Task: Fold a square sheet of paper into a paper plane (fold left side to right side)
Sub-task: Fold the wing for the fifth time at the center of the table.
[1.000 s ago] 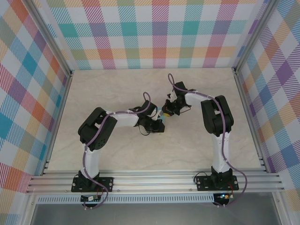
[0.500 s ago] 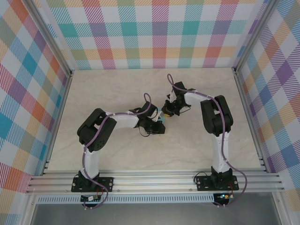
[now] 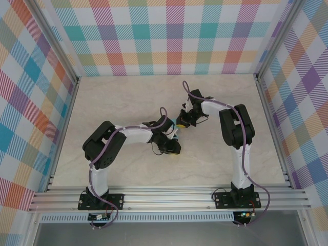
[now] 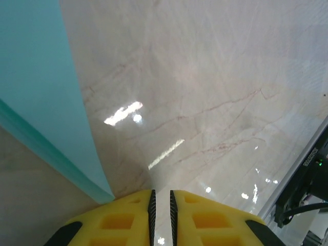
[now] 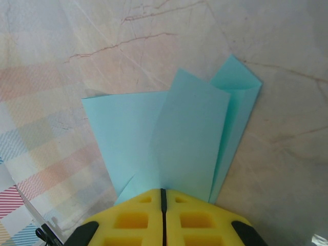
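The square sheet of paper [image 5: 189,138] is turquoise and folded into a narrower shape with overlapping flaps and a pointed far corner. It lies on the pale marble table. My right gripper [image 5: 163,190] is shut on its near edge, and the paper fans out ahead of the yellow fingers. From above, the right gripper [image 3: 182,122] sits mid-table. My left gripper [image 3: 174,147] is just in front of it. In the left wrist view the left gripper [image 4: 161,193] shows a narrow gap with nothing in it, and the paper's edge [image 4: 41,92] lies to its left, apart from the fingers.
Bare marble tabletop [image 3: 123,97] surrounds both arms. Checkered walls [image 3: 169,36] close off the back and sides. An aluminium rail [image 3: 169,197] carrying the arm bases runs along the near edge, and a black arm base [image 4: 307,179] shows at the right of the left wrist view.
My left gripper has drawn back toward the near side, away from the paper, and its jaws have parted a little. The right arm has stayed put, still clamped on the paper.
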Action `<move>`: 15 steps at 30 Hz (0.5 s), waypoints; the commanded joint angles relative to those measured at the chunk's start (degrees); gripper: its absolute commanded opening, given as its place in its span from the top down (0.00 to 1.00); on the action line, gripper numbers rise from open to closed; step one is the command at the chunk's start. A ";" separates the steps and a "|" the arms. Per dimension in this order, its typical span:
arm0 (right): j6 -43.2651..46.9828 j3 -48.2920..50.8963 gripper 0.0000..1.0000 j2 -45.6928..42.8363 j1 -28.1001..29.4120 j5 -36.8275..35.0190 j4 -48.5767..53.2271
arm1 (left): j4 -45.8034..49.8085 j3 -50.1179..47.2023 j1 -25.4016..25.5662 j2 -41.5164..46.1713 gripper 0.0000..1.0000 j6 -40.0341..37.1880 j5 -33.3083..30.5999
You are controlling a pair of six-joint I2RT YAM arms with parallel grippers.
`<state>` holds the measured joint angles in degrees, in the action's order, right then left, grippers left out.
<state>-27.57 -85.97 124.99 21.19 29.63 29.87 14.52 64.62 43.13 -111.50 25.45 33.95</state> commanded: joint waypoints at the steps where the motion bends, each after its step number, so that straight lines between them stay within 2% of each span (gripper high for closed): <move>1: 1.12 -0.34 0.95 3.08 -0.03 -5.24 1.15 | 3.91 0.14 0.37 1.30 0.83 -0.64 0.61; 6: 1.28 -0.38 0.95 3.07 -0.08 -5.07 1.10 | 2.16 0.41 0.29 3.34 0.83 0.47 0.77; 11: 1.21 0.17 0.95 2.87 -0.01 -4.42 0.35 | 3.58 1.45 -0.30 8.15 0.81 0.21 -2.96; 15: 1.07 0.28 0.95 2.81 -0.01 -4.40 0.18 | 2.09 2.30 -1.58 7.50 0.80 0.71 -3.96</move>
<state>-27.57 -86.15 125.08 21.19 29.63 30.09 16.43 65.28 42.70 -104.47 25.85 31.64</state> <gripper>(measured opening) 0.055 0.194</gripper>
